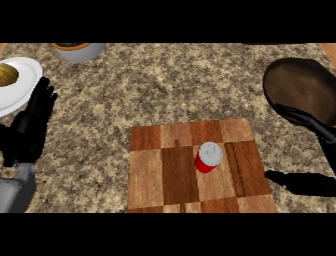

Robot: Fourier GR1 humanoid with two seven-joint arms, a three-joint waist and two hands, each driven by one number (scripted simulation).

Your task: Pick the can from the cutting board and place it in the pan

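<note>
A red can with a silver lid (208,157) stands on the checkered wooden cutting board (163,175). The right hand (326,150), fingers spread wide, hovers between it and the dark round pan (304,90); the left hand (27,125) rests open.

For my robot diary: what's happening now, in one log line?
can: on cutting board | pan: empty | right hand: open, beside board | left hand: open, resting

Red can (208,157) seemingly upright on cutting board (156,170); dark pan (307,90) well apart.

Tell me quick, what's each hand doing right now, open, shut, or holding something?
Left hand: open, fingers straight, holding nothing, beside the round white plate.
Right hand: open, empty, beside the wooden cutting board.
</note>
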